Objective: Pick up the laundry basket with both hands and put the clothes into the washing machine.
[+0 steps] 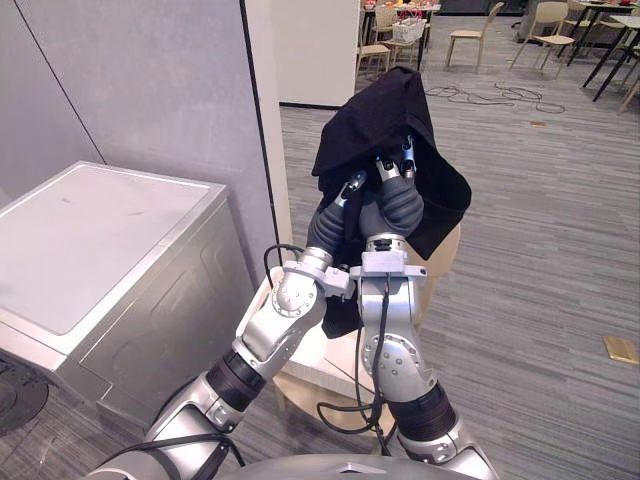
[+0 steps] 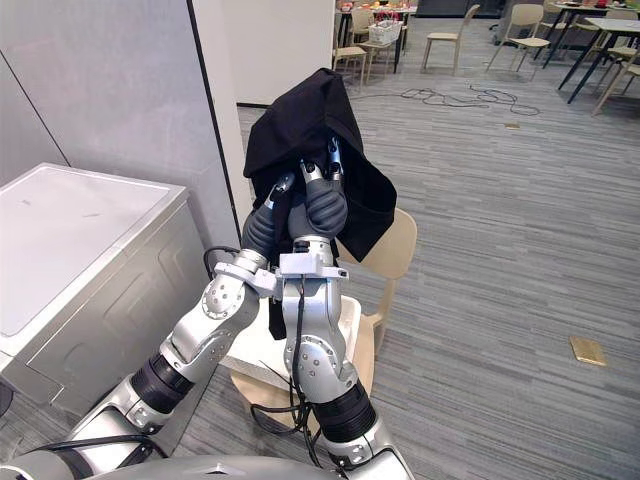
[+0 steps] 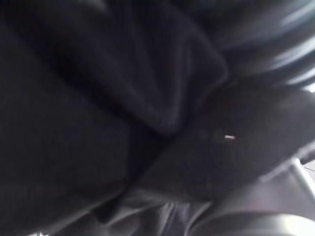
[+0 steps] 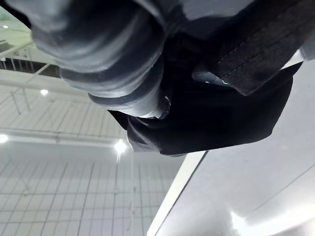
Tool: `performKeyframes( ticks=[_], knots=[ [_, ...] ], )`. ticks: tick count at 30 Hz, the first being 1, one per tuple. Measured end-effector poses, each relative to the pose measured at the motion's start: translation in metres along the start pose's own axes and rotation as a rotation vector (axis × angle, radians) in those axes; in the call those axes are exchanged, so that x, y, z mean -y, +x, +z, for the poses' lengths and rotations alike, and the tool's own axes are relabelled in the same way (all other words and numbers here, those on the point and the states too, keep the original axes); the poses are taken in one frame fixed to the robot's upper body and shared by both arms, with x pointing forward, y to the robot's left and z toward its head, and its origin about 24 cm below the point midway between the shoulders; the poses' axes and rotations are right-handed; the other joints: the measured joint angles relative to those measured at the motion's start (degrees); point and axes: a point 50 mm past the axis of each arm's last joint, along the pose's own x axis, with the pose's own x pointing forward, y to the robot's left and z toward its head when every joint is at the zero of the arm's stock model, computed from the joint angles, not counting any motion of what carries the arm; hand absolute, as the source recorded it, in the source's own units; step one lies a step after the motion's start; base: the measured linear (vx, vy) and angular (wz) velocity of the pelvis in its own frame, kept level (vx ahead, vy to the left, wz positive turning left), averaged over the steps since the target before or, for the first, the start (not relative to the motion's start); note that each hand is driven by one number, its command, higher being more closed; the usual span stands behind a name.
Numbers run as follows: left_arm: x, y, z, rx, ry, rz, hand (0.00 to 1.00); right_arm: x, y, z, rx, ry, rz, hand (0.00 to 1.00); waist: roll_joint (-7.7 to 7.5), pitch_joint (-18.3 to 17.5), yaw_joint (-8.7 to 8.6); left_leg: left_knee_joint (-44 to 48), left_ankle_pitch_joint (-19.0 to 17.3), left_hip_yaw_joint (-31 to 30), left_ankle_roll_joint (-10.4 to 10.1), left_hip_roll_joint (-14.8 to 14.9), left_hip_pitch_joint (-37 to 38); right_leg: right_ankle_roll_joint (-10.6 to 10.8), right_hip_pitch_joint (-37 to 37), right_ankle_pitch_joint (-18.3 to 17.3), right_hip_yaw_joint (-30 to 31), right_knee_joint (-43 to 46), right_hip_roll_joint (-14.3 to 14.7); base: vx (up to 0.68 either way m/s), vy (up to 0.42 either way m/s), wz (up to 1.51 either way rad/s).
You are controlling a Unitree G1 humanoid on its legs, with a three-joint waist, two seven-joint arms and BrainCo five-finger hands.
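Black garment [image 1: 385, 110] hangs high, draped over left hand [image 1: 335, 222] and right hand [image 1: 400, 200], above white basket [image 2: 262, 352]; washing machine [image 1: 90, 240] to left. Cannot tell whether either hand pinches cloth or merely props it. Cloth looks light, limp, slip-prone; best gripped at bunched fold

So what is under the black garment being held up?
The left hand and right hand are up under the black garment. Lower down, a white basket sits on a wooden chair; the arms cover its inside.
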Motion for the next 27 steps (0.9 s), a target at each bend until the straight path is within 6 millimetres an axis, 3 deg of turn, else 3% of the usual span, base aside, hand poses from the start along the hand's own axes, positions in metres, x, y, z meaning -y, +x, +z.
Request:
performKeyframes(
  ticks=[3,4,11,21,24,25,27],
  knots=[
    [0.000,0.000,0.000,-0.001,0.002,-0.002,1.00,0.000,0.000,0.000,0.001,-0.003,-0.001,1.00,-0.03,0.0,0.01,0.0,0.0,-0.1,0.0,-0.2,0.0,0.0,0.0,0.0,-0.1,0.1,-0.2,-0.02,0.008,0.02],
    [0.000,0.000,0.000,-0.002,0.003,-0.002,1.00,0.001,0.000,0.001,0.001,-0.004,-0.001,0.00,-0.03,0.0,0.00,0.0,0.0,-0.1,0.0,-0.2,-0.1,0.0,0.0,0.0,-0.1,0.1,-0.2,0.00,0.000,0.00],
    [0.000,-0.002,-0.015,-0.085,0.044,-0.030,1.00,0.021,-0.018,0.015,-0.014,-0.128,-0.034,0.00,-0.07,-0.2,-0.06,0.0,0.0,-0.1,0.0,-0.2,-0.1,0.0,-0.2,0.0,0.0,0.1,-0.2,0.00,-0.001,-0.01],
    [-0.032,-0.007,-0.019,-0.157,0.176,-0.003,1.00,0.052,-0.050,0.033,-0.183,-0.307,-0.065,0.00,-0.44,0.0,0.02,0.0,-0.1,2.4,0.1,0.1,0.2,0.0,-2.2,-0.1,3.2,1.3,-0.1,-0.02,-0.004,-0.14],
    [-0.067,-0.003,0.023,0.012,0.144,0.155,1.00,0.089,-0.064,0.071,-0.095,-0.438,-0.274,0.00,-1.18,0.5,0.18,-0.2,-0.3,2.5,0.0,0.1,0.2,0.3,-2.3,-0.3,3.3,1.3,-0.1,-0.04,-0.004,-0.01],
    [-0.084,-0.008,0.047,0.117,0.152,0.218,1.00,0.106,-0.079,0.085,-0.085,-0.485,-0.388,0.00,-1.22,0.6,0.07,-0.3,-0.8,2.6,-0.1,0.1,0.2,0.3,-2.3,-0.3,3.4,1.2,-0.1,-0.03,-0.003,-0.05],
    [-0.103,-0.020,0.073,0.231,0.179,0.294,1.00,0.117,-0.095,0.103,-0.057,-0.533,-0.483,0.00,-1.14,0.6,-0.22,-0.4,-1.0,3.0,-0.3,0.1,0.4,0.2,-2.3,-0.2,3.7,1.0,-0.1,0.00,0.000,-0.09]
  ],
)
